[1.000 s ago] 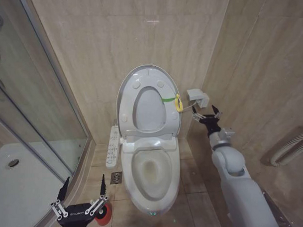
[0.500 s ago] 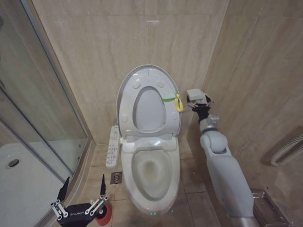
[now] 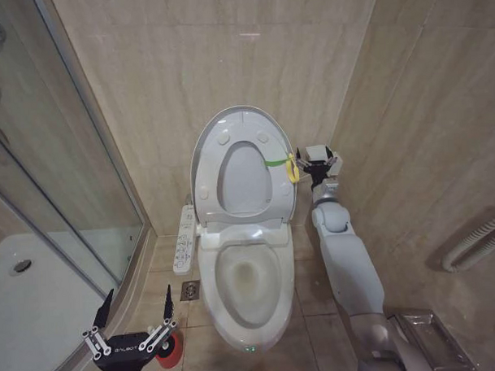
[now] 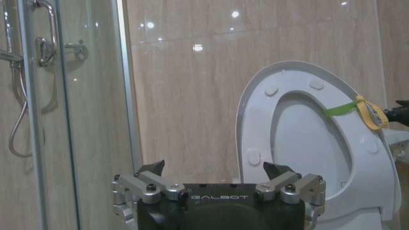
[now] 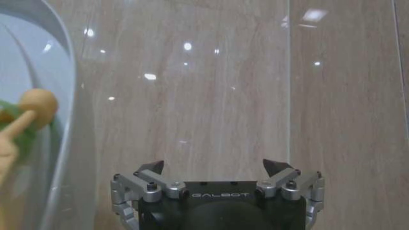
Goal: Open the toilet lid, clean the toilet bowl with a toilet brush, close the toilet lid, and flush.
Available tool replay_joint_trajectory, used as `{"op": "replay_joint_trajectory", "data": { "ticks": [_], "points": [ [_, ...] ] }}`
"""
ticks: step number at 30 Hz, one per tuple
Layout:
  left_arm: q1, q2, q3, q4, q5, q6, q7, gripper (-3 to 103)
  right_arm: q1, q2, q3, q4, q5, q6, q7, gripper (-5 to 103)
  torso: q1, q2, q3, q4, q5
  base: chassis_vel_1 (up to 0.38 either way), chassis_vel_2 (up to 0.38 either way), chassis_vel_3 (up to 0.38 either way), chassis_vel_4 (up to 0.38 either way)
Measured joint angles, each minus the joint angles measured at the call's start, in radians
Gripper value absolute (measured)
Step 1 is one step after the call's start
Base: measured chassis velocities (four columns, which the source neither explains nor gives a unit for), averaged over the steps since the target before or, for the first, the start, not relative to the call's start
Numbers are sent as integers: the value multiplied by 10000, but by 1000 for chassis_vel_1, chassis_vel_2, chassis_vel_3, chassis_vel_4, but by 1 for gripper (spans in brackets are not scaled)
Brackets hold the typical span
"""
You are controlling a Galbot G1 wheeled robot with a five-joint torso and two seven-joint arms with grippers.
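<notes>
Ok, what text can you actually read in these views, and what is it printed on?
"GALBOT": on the left gripper body, left wrist view.
"GALBOT": on the right gripper body, right wrist view.
"GALBOT": on the left gripper body in the head view, small but legible.
Button panel beside the toilet bowl: markings too small to read.
Green indicator at the bowl's front: a light, no text.

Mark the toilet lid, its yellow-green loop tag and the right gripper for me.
toilet lid (image 3: 239, 121), head view, upper inner face.
yellow-green loop tag (image 3: 291, 168), head view, the yellow loop.
right gripper (image 3: 317, 161), head view, between its fingertips.
</notes>
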State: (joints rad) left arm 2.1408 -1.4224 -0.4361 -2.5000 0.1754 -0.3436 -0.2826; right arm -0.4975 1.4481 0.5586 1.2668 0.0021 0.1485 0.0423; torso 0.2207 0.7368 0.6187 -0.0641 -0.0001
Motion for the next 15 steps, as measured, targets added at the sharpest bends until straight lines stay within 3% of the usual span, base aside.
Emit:
{"op": "replay_joint_trajectory", "data": {
  "ticks": [15],
  "points": [
    [0,0,1,0,0,0,0,100,276,-44,-536,-81,305,-140,-264,100,0,0,-1,-9,1,0,0,0,0]
  ]
}}
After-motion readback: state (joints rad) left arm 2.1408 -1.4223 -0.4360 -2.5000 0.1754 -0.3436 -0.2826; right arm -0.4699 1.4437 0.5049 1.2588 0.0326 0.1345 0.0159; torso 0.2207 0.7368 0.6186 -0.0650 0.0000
